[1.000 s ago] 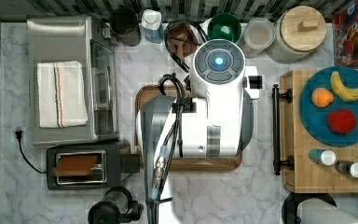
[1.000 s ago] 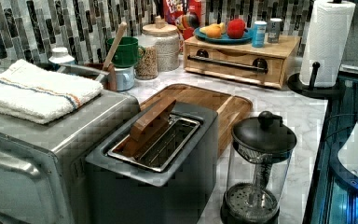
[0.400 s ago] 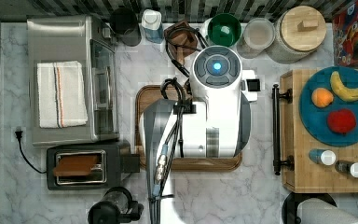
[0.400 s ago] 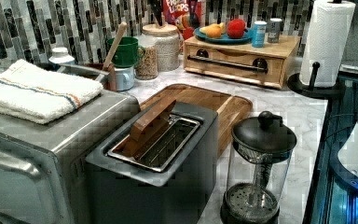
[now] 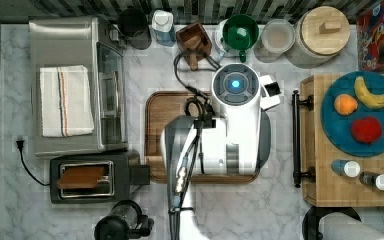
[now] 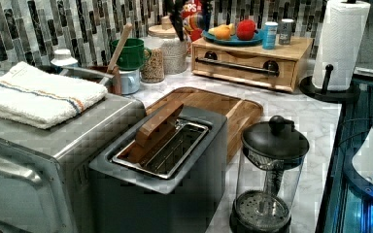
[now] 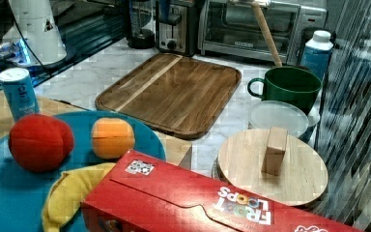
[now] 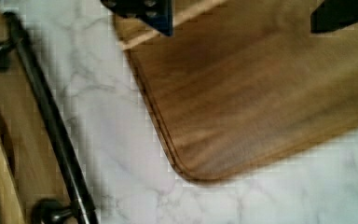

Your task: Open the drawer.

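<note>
The drawer (image 6: 245, 68) remains fully closed at the left view's far right of the counter (image 6: 296, 109); the end effector (image 8: 242, 14), fingers spread and empty, hovers near the handle (image 8: 51, 126), grasp and pull outstanding.

A walnut cutting board (image 5: 157, 135) lies on marble beside a toaster (image 5: 87, 177).

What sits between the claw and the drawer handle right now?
Nothing visible: in the wrist view, bare marble counter separates the claw from the drawer's black bar handle. The claw hangs over the cutting board.
</note>
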